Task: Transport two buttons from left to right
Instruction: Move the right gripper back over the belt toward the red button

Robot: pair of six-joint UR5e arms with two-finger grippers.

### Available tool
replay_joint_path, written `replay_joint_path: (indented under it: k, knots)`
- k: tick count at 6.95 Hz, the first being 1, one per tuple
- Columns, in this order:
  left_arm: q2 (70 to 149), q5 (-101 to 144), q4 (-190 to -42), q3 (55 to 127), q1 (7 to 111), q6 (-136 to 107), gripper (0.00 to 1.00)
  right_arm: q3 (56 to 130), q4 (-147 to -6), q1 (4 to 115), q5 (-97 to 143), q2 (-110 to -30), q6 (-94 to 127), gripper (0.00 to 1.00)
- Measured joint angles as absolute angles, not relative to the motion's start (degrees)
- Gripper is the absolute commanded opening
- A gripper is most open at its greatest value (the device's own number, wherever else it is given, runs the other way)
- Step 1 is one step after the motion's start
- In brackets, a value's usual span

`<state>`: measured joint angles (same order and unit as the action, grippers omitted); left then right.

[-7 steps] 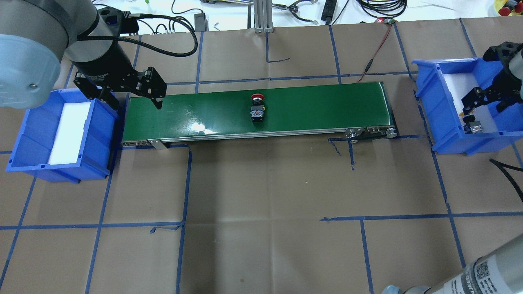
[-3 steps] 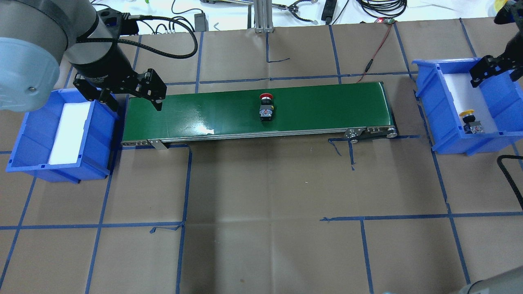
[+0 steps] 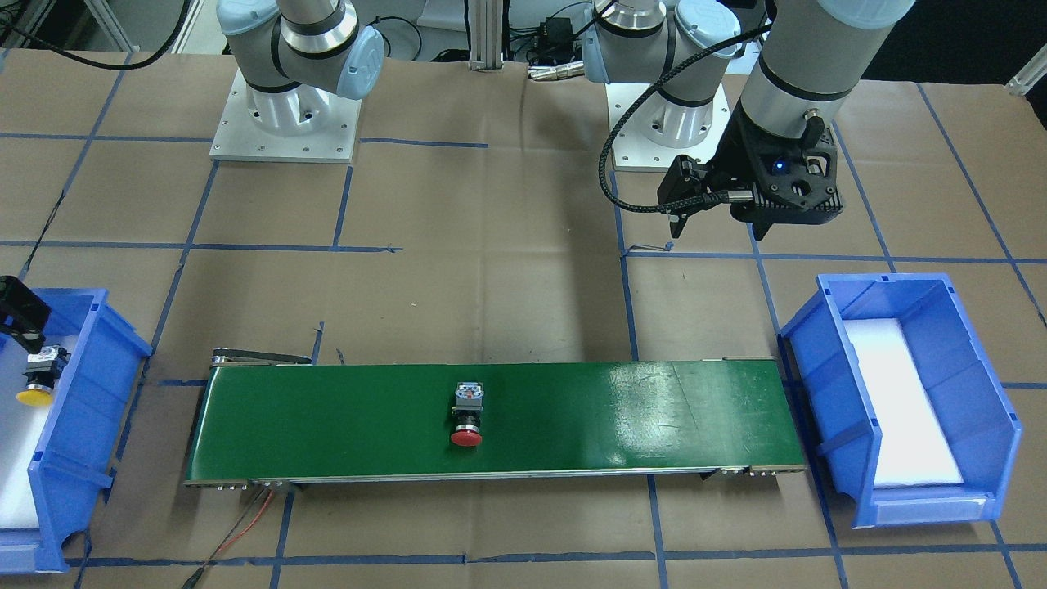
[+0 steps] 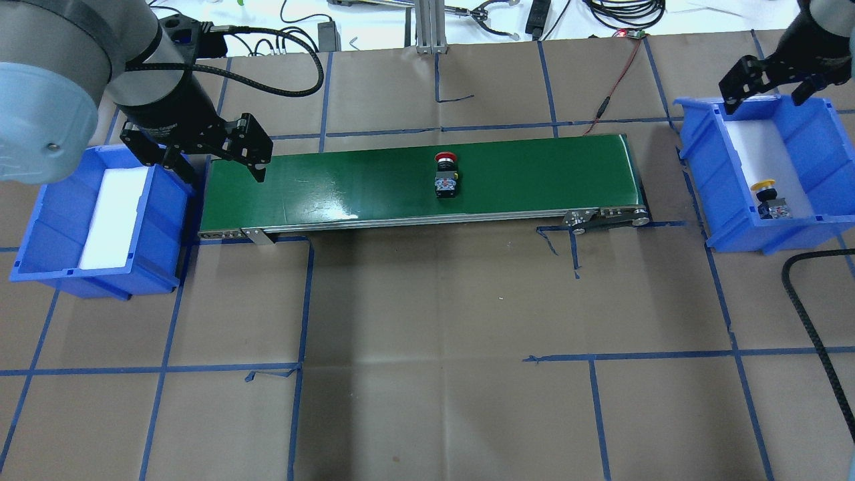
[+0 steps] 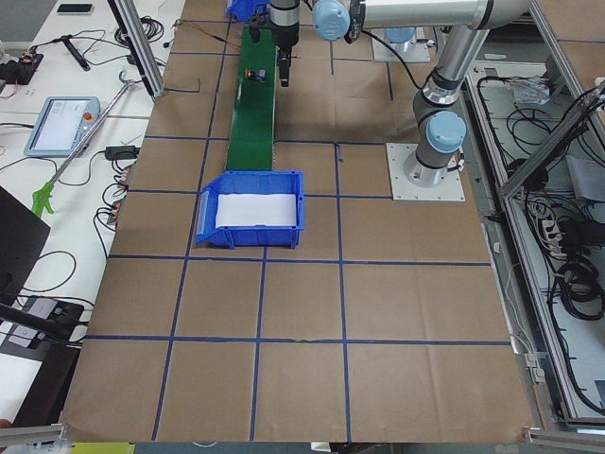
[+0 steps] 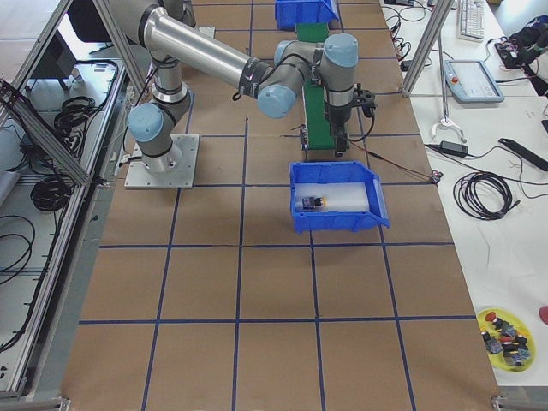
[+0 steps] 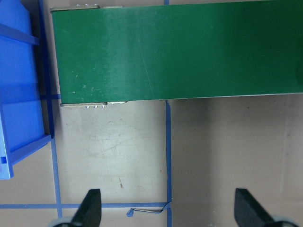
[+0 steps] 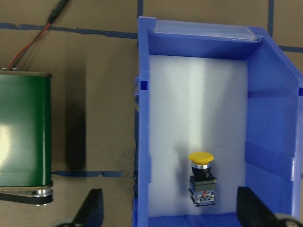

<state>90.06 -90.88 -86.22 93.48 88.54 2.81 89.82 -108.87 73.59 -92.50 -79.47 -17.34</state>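
Green conveyor (image 4: 334,187) bears the red button (image 4: 445,177); left gripper (image 4: 222,171), right gripper (image 4: 763,99) spread empty; wrist lettering (image 4: 163,125) seems illegible.

A green belt (image 4: 534,174) lies across the table (image 4: 441,300), which is covered in brown paper gridded with blue tape (image 4: 133,369). In the overhead view, one blue bin (image 4: 40,220) sits just beside the belt's 9 o'clock end. Another bin (image 4: 711,174) sits near its 3 o'clock end. White foam (image 4: 113,217) lines each. An aluminium post (image 4: 427,27) stands at 12 o'clock. A red wire (image 4: 623,70) runs off toward 1 o'clock. In the right side view, a yellow dish (image 6: 507,312) of small parts sits at 4 o'clock.
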Motion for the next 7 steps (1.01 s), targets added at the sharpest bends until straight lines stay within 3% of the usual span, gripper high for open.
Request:
replay_joint_path:
  k: [3, 7]
  knots:
    - [89.6, -90.9, -85.9, 94.2, 88.6, 2.8, 1.00, 89.7, -107.4, 86.0, -92.9, -81.3, -3.3, 1.00]
    - [89.5, -90.9, -85.7, 94.3, 88.5, 2.8, 1.00, 89.7, -108.2, 87.3, -96.1, -81.0, -1.9, 1.00]
